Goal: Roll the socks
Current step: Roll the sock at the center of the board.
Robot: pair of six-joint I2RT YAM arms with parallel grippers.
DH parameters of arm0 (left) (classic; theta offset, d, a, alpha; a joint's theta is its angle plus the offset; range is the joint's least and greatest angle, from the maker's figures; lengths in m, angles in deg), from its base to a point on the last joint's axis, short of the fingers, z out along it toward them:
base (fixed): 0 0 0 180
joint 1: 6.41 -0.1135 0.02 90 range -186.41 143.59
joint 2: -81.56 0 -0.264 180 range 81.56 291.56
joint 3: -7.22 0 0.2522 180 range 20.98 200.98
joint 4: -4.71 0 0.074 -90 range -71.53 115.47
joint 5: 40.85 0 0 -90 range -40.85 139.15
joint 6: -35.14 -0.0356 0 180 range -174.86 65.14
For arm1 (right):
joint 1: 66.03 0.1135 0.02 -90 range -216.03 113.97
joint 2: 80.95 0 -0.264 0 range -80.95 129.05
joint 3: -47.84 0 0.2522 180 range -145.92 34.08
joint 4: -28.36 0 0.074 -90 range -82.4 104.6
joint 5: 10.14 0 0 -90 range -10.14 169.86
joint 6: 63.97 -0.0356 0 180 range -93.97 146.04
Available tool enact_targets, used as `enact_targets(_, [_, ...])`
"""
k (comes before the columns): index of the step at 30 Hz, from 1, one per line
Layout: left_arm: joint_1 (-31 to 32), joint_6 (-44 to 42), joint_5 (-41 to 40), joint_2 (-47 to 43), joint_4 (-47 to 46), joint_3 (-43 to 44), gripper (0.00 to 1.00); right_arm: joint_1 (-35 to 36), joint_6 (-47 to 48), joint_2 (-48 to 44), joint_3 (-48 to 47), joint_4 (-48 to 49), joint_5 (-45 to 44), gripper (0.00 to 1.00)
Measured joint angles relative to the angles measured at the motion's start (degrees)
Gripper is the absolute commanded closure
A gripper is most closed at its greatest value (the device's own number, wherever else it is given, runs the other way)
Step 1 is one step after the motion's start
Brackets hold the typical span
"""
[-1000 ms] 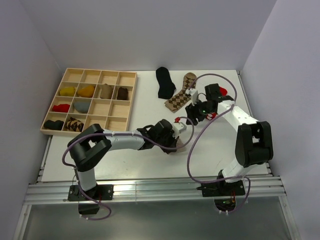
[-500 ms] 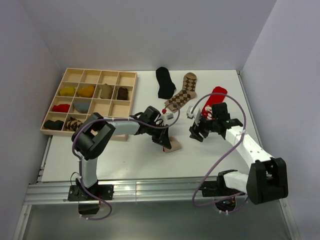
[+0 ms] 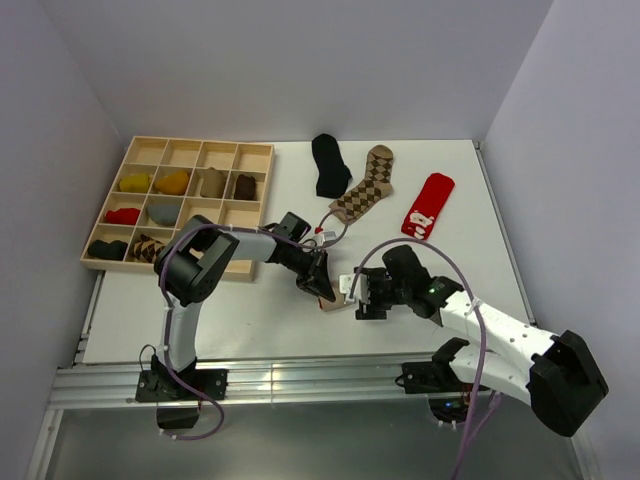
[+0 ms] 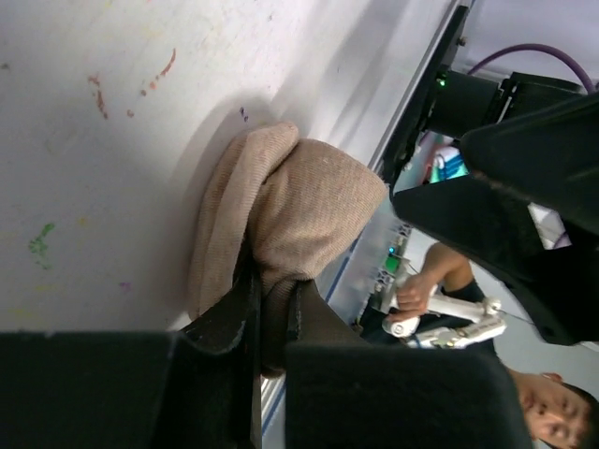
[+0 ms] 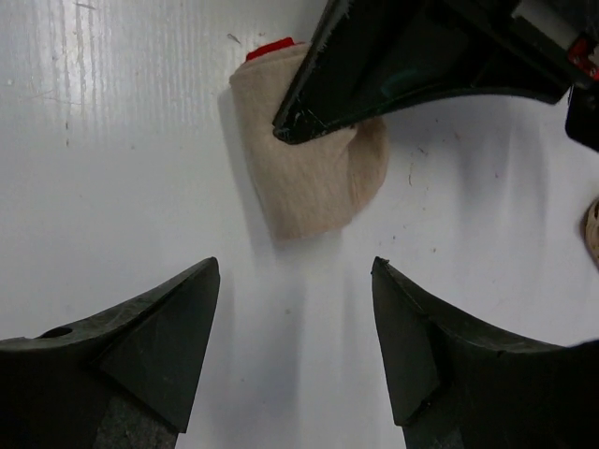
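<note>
My left claw (image 4: 273,316) pinches the bunched tan knit sock (image 4: 299,201) at the white worktop's (image 3: 280,200) six o'clock. My right claw (image 5: 295,268) gapes wide at its three o'clock. Closing misaligned could strike the left fingers and unroll it.

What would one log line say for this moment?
left gripper: shut on tan sock | right gripper: open, not touching it
</note>
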Motion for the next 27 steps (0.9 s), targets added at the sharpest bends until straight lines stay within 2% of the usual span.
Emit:
enact_targets(8, [-0.98, 0.00, 3.45, 1.57, 2.58, 0.28, 1.00, 11.50, 0.92, 2.84, 4.90, 8.94, -9.38, 0.27])
enact_targets(18, [-1.40, -0.22, 4.83, 2.62, 5.55, 1.11, 1.00, 17.81, 1.66, 7.50, 7.67, 20.55, -18.86, 0.28])
enact_targets(27, [-1.57, -0.26, 6.27, 3.61, 6.93, 1.66, 0.98, 21.18, 4.50, 13.38, 8.61, 29.14, -24.94, 0.44])
